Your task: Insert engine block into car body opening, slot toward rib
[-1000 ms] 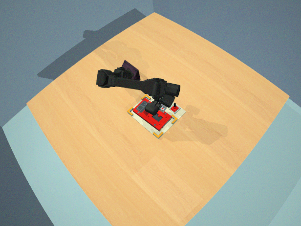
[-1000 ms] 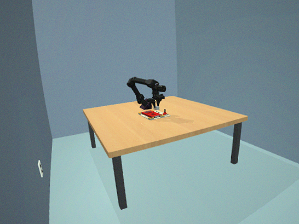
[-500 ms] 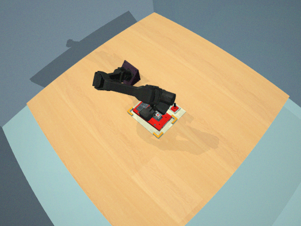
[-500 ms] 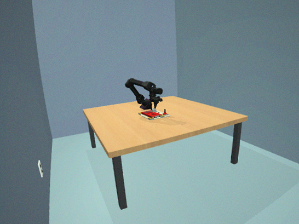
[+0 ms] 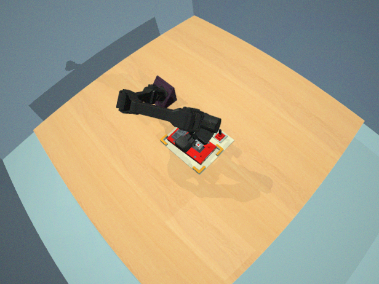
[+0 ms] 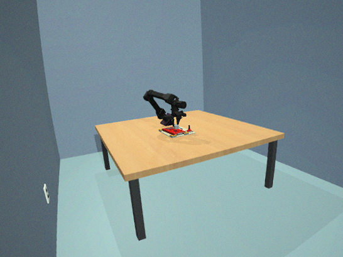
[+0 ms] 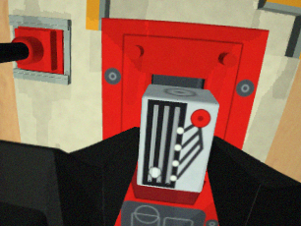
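The engine block (image 5: 199,144) (image 6: 176,127) (image 7: 167,142) is a light grey block with dark stripes and a red dot on its top face. My gripper (image 7: 174,140) is shut on it, one black finger on each side. The red car body (image 5: 200,155) (image 6: 168,130) (image 7: 182,49) lies beneath. The block is over the area of the dark opening (image 7: 177,80), and a strip of the opening shows beyond the block's far edge in the wrist view. The block's top stands above the car body. Its lower end, the rib and the slot side are hidden, so its depth cannot be told.
The car body lies on a cream board (image 5: 228,141) (image 7: 84,108) with orange corner brackets (image 5: 199,169). Beside it stands a red piece with an upright black knob (image 5: 220,135) (image 6: 189,129) (image 7: 44,51). A dark purple block (image 5: 165,92) is at the arm's base.
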Controlling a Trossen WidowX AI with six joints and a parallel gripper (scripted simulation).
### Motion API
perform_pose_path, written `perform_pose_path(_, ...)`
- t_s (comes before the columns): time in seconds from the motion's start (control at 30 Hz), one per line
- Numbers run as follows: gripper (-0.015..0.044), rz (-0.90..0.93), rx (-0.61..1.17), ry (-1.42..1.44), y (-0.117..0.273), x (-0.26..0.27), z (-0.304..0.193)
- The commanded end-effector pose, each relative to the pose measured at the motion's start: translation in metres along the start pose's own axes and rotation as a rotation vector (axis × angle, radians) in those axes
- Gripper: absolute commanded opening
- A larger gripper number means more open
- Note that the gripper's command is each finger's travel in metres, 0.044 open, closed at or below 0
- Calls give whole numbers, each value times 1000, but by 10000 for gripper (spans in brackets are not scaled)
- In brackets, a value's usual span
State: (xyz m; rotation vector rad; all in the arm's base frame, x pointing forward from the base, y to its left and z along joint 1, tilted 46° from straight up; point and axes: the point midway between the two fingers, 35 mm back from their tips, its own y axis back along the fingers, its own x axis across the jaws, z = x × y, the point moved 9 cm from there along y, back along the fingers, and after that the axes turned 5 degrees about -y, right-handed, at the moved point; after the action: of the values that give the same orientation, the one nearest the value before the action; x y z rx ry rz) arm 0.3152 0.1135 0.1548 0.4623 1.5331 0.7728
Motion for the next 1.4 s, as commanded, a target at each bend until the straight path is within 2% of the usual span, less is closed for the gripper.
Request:
perform_pose_path(0.0,158,-6,-3,12,0,0,0)
perform_pose_path(1.37,158,-6,-3,20,0,-1,1)
